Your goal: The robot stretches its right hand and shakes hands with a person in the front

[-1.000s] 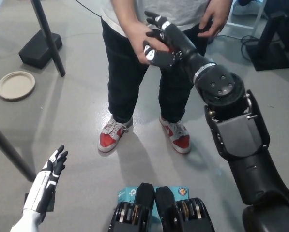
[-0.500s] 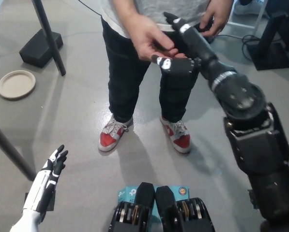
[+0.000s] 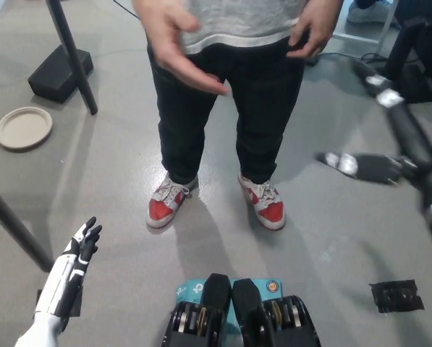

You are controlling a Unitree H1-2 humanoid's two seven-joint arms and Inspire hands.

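— Since half a second ago the right hand (image 3: 378, 137) has swung away from the person (image 3: 230, 79) and now sits far out at the picture's right edge, blurred, well apart from the person's hand (image 3: 174, 45).

— So the handshake is broken?

— Yes. A second ago the black hand was clasped in the person's hand; now the two do not touch. The right hand holds nothing and its fingers (image 3: 342, 163) are spread, one part reaching left, another up toward the top right.

— And the person's hand?

— It hangs open, palm partly turned, at the top left of the body, in front of the grey shirt hem. The other hand (image 3: 313, 29) rests near the waist at the top right.

— Has the person stepped anywhere?

— No. The red and white shoes (image 3: 216, 202) stand on the same spot of the grey floor (image 3: 114, 181), toes toward the robot.

— What about the left hand?

— The left hand (image 3: 77, 259) rests at the lower left, unchanged, released, fingers apart and pointing up.

— Anything else around?

— A round plate (image 3: 24, 127) lies on the floor at the left, near a black block (image 3: 60, 72) at the foot of a dark pole (image 3: 72, 54). A small black patch (image 3: 396, 296) lies on the floor at the lower right.
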